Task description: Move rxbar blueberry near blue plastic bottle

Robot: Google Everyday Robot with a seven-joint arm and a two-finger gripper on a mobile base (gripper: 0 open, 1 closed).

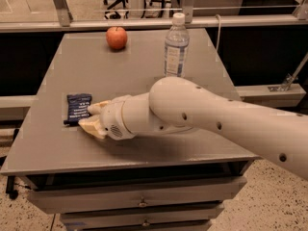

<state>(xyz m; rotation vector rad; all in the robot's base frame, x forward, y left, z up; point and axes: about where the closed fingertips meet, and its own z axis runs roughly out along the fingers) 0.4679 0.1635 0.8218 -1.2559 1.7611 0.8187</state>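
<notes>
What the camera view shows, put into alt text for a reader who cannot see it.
A white robot arm reaches across a grey table, its hand open at the right edge of a navy rxbar blueberry lying flat near the front left. A blue plastic bottle stands upright at the back, an apple to its left.
</notes>
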